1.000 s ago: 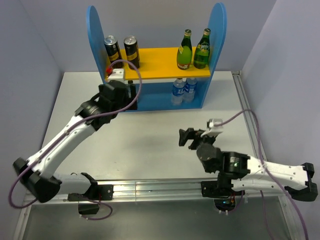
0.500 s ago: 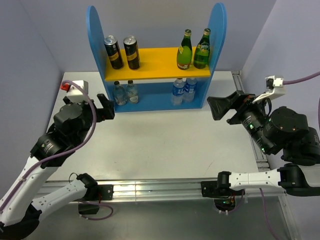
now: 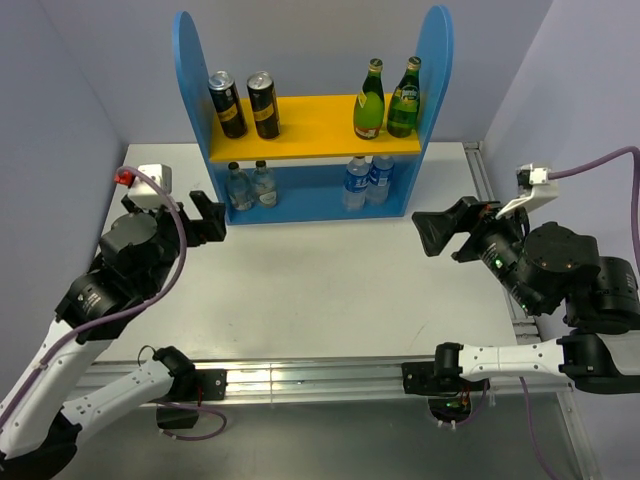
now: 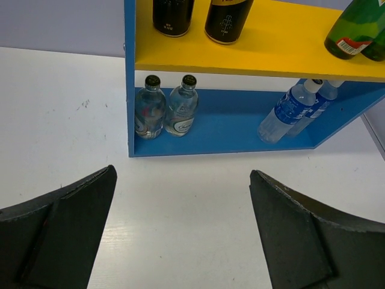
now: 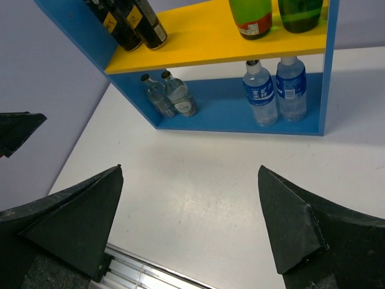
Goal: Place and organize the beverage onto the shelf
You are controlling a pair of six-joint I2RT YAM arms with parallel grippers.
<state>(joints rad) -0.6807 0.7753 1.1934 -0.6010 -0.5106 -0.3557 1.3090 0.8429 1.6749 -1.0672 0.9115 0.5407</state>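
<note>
**Hands and shelf.** The left hand (image 3: 207,215) and right hand (image 3: 440,229) are both spread wide and empty, in front of the shelf (image 3: 186,60) at its left and right ends. Cans (image 3: 245,103) and green bottles (image 3: 388,98) stand on its upper tier, with small glass bottles (image 3: 250,185) and water bottles (image 3: 366,180) below. Risk: a tidying reach could topple these close-set pairs. The upper-tier drinks are cropped in the wrist views, and the labels are illegible.

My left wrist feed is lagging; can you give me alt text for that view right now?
The shelf stands ahead with two dark cans and two green bottles on its yellow upper board, two small clear bottles lower left and two blue-labelled water bottles lower right. The left gripper, open and empty, frames the white table in front.
</note>
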